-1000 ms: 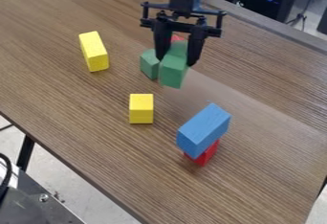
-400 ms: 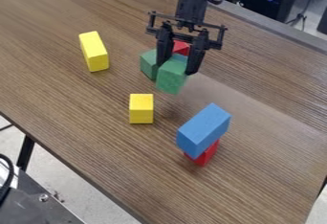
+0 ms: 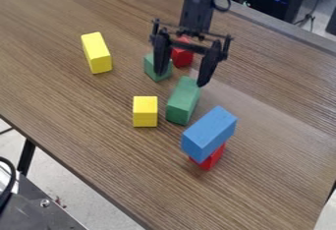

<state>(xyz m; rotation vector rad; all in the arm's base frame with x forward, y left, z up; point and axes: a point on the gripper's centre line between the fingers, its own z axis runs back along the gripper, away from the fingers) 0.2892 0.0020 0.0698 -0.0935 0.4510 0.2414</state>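
The jaws stand apart near the upper end of the long green wooden block (image 3: 183,99), mid-frame, perhaps just clear of it; judged an ungripped stage, calling for clearance around that end.

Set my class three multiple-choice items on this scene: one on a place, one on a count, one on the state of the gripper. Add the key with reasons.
1. Where is the blue block?
A. On top of a red block
B. Underneath a red block
C. On the floor

2. How many yellow blocks are there?
A. Four
B. Three
C. Two

3. How does the gripper stand?
A. Shut on a red block
B. Open, holding nothing
C. Shut and empty

Key:
1: A, as red shows below the blue block's lower edge.
2: C, as one is at the upper left and a shorter-looking one nearer the middle.
3: B, as its fingers are spread apart and the longer green block lies ungripped below.
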